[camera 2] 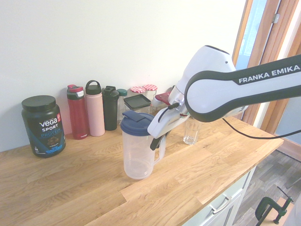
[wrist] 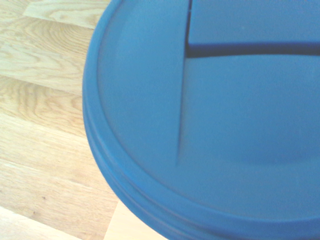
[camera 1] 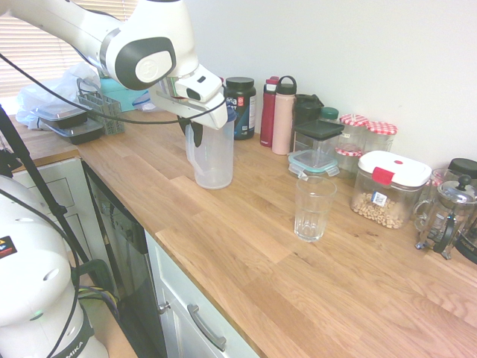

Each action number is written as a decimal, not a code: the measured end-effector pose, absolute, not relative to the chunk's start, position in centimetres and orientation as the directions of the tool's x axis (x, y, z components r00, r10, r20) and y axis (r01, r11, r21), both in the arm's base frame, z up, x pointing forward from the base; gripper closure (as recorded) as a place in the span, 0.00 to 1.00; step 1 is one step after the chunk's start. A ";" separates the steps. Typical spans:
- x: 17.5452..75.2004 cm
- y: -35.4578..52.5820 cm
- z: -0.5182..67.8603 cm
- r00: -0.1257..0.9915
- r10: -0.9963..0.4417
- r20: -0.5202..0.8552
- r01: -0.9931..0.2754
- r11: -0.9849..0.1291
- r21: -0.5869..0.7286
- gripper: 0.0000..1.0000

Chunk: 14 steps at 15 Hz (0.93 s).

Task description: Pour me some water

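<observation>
Gripper: fingers (camera 2: 156, 142) closed on the pitcher's handle (camera 2: 160, 149), it seems
Pitcher: upright on the counter (camera 1: 261, 291), blue lid (camera 2: 135, 123) on
Glass: upright on the counter (camera 1: 310, 216), apart from the pitcher, unfilled as far as it shows
Progress: grip apparently made; lift, carry, pour left
Front edge: near the pitcher, drops to cabinets (camera 1: 195, 317)
Room: bare wood between pitcher and glass; containers (camera 1: 315, 145) crowd the wall side

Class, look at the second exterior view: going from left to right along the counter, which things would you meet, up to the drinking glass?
Black tub, red bottle, pink bottle, black shaker, pitcher, glass.
</observation>
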<state>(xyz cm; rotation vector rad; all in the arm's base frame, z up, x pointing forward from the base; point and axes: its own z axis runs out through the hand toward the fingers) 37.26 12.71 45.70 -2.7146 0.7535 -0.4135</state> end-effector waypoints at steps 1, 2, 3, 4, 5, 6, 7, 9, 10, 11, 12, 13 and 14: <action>37.5 12.8 45.4 0.822 -0.535 0.196 -0.450 -0.821 -0.351 1.00; 37.7 12.9 45.1 0.823 -0.534 0.196 -0.449 -0.821 -0.352 1.00; 37.9 13.0 44.8 0.823 -0.534 0.196 -0.449 -0.821 -0.353 1.00; 38.2 13.0 44.6 0.821 -0.536 0.198 -0.449 -0.819 -0.357 1.00; 38.6 13.1 44.6 0.818 -0.540 0.196 -0.452 -0.816 -0.361 0.00; 39.0 13.1 44.6 0.817 -0.544 0.193 -0.455 -0.813 -0.364 0.00; 39.4 13.2 44.6 0.816 -0.546 0.189 -0.457 -0.810 -0.366 0.00; 40.2 13.5 44.6 0.816 -0.547 0.186 -0.458 -0.809 -0.367 0.00; 40.5 13.6 44.6 0.818 -0.544 0.188 -0.456 -0.812 -0.364 0.00; 40.8 13.8 44.7 0.819 -0.542 0.189 -0.456 -0.814 -0.360 0.00; 41.0 14.0 44.6 0.821 -0.539 0.188 -0.454 -0.817 -0.356 0.00; 41.1 14.3 44.6 0.822 -0.536 0.190 -0.453 -0.819 -0.352 0.00; 41.2 14.5 44.6 0.823 -0.534 0.192 -0.452 -0.821 -0.348 0.00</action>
